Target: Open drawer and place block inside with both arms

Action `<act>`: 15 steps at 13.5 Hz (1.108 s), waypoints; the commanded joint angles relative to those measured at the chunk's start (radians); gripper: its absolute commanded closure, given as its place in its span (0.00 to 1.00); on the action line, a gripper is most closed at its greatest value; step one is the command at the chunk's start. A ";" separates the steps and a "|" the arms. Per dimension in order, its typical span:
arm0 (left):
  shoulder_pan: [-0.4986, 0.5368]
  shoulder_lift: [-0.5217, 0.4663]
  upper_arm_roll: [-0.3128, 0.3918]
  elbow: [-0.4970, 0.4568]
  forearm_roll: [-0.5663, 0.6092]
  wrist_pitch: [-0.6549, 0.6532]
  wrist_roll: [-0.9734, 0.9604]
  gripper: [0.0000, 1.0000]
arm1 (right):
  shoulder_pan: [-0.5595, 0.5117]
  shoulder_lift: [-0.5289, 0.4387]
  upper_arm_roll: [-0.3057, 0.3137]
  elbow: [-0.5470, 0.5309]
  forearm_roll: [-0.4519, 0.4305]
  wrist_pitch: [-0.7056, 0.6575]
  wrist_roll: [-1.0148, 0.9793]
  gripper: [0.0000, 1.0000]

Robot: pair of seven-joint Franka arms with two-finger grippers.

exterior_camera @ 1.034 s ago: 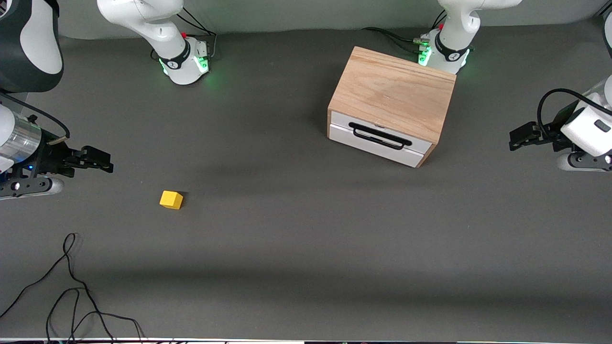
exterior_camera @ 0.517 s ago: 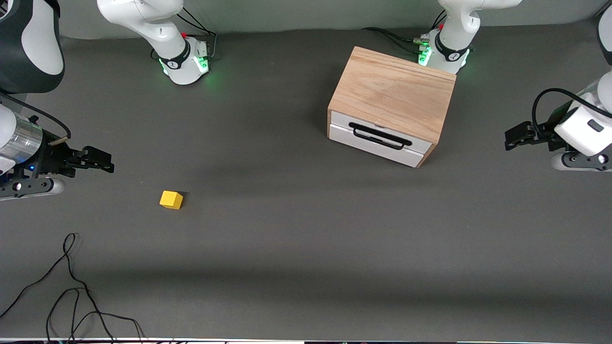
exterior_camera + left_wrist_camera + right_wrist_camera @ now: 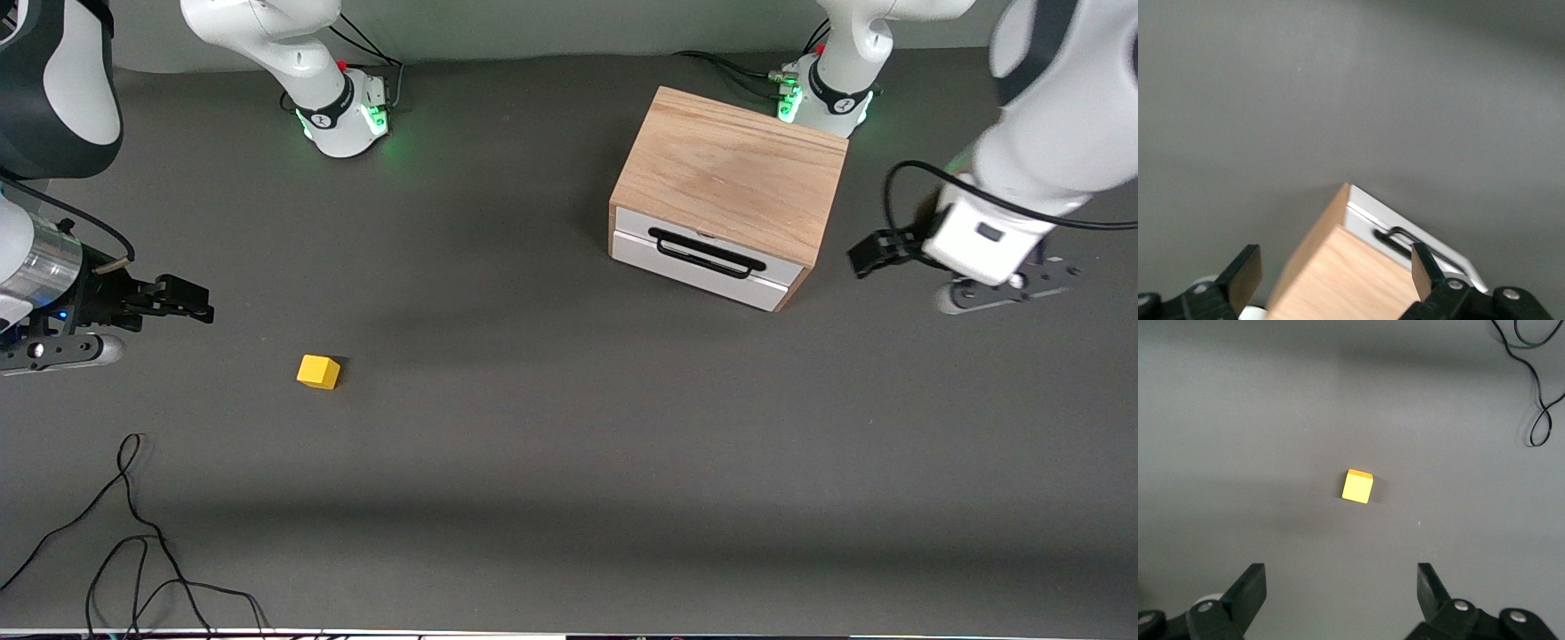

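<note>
Beside the cabinet, left gripper hangs wide-open and empty; line its fingers square on the drawer handle, while right gripper, also spread empty, waits near the block.

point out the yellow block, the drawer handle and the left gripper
yellow block (image 3: 318, 372): front view, on its top face.
drawer handle (image 3: 707, 253): front view, on the black wire bar.
left gripper (image 3: 1335, 273): left wrist view, midway between its open fingertips, over the cabinet.
</note>
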 commanded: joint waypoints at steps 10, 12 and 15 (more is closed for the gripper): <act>-0.340 0.065 0.007 -0.011 -0.037 0.072 -1.041 0.00 | -0.001 0.019 -0.007 -0.014 0.005 0.010 -0.014 0.00; -0.336 0.068 0.007 -0.011 -0.073 0.057 -1.135 0.00 | -0.005 0.017 -0.009 -0.014 0.003 0.008 -0.015 0.00; -0.345 0.070 0.007 -0.011 -0.101 -0.030 -1.155 0.00 | -0.008 0.017 -0.009 -0.009 0.005 0.007 -0.014 0.00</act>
